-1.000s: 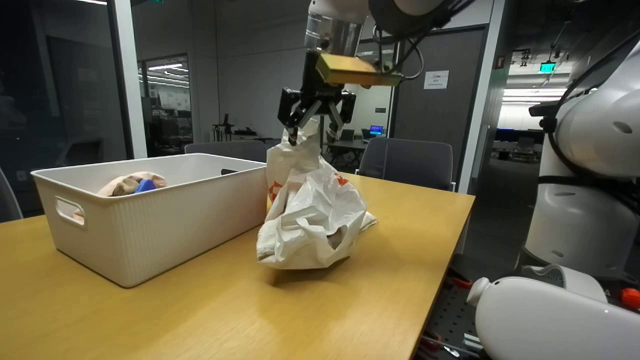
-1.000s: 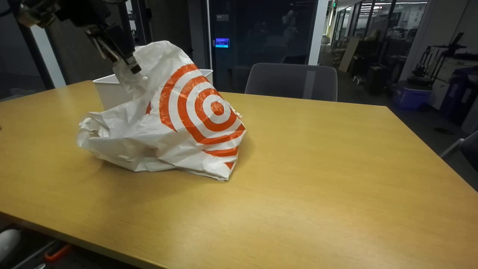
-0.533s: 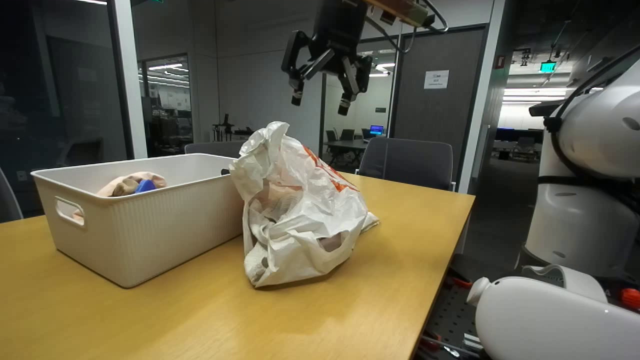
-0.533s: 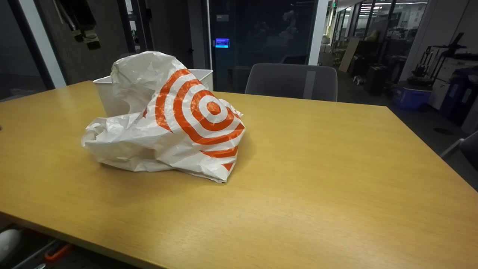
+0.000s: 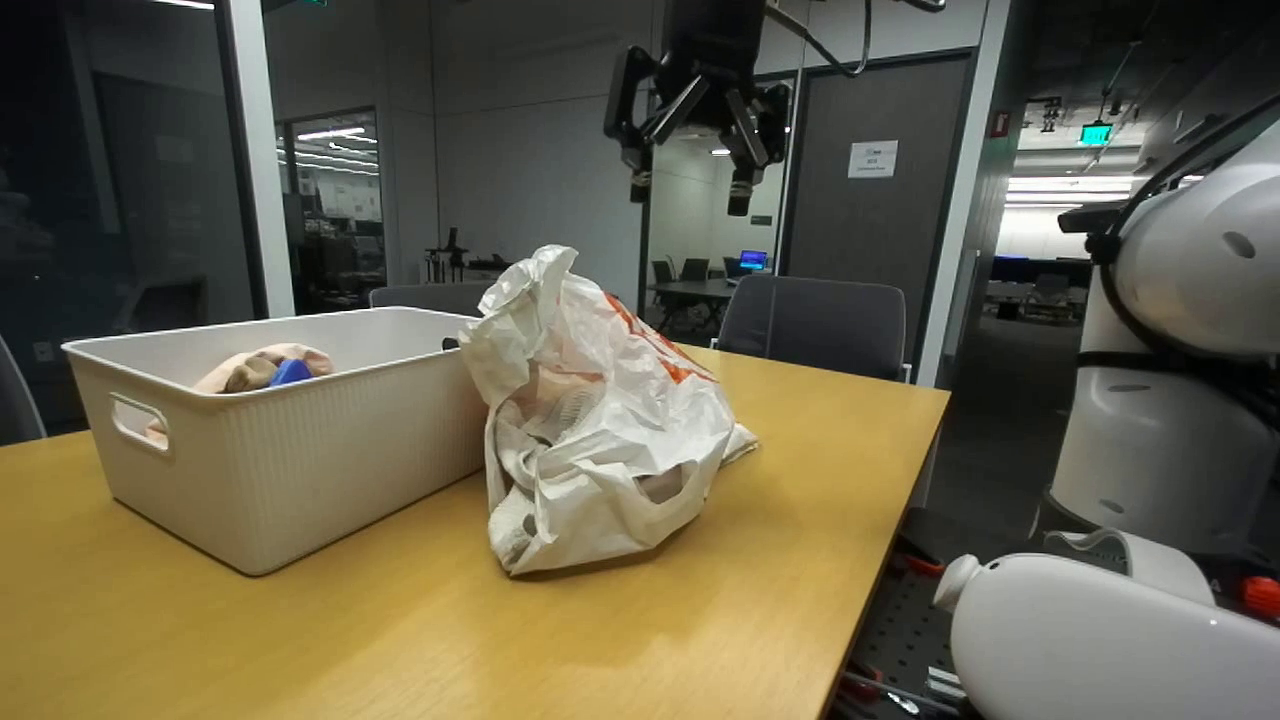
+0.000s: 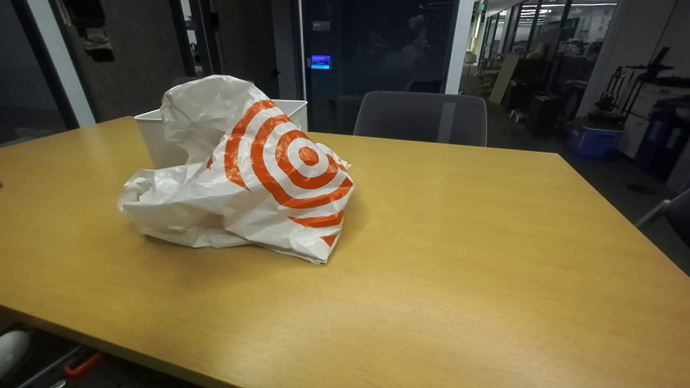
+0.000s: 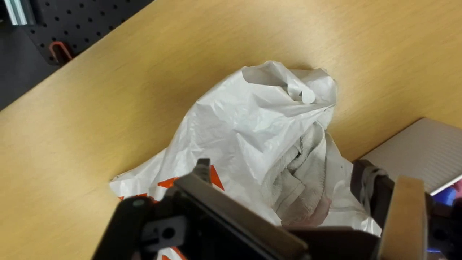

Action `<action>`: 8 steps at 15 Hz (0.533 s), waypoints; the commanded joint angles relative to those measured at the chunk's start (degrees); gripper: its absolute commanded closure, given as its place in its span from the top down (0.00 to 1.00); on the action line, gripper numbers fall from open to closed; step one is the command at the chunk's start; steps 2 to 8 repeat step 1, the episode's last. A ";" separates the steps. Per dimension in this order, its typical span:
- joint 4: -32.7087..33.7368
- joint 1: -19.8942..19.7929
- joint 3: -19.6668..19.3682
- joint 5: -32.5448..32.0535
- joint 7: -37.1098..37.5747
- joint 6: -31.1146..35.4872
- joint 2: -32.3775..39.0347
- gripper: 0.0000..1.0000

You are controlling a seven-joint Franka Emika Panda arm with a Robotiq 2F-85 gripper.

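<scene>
Gripper (image 5: 690, 195) up and off toward the upper right since a second ago, when it sat at the crest of the white plastic shopping bag (image 5: 660, 400); bag has slumped left, its mouth sagging wider. In an exterior view now: claw released, jaws spread, nothing between them, hanging above the bag and apart from it. Bag sits centre frame on the yellow wood table (image 5: 420, 630), leaning by the right end of the ribbed white storage bin (image 5: 350, 460); contact can't be confirmed. Bin's left part holds a peach cloth-like item (image 5: 225, 375) and something blue (image 5: 290, 371). In an exterior view: red-orange bullseye print (image 6: 308, 156) mid-frame on the bag, bin partly hidden behind it, gripper only a dark shape cut off at upper left. Wrist view: greyish terry cloth (image 7: 306, 169) shows in the bag's mouth, lower right of centre, seen past the gap between blurred fingers (image 7: 373, 184). My judgement on the step, backing off the bag: hold the jaws wide and stay high over crest and rim; thin film snags easily, and a tug could drag the bag or spill the cloth.
</scene>
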 commanded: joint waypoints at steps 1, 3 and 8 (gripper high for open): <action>0.11 -1.74 1.40 0.90 -0.87 -0.29 -0.20 1.00; 0.11 -1.74 1.40 0.90 -0.87 -0.29 -0.20 1.00; 0.11 -1.74 1.40 0.90 -0.87 -0.29 -0.20 1.00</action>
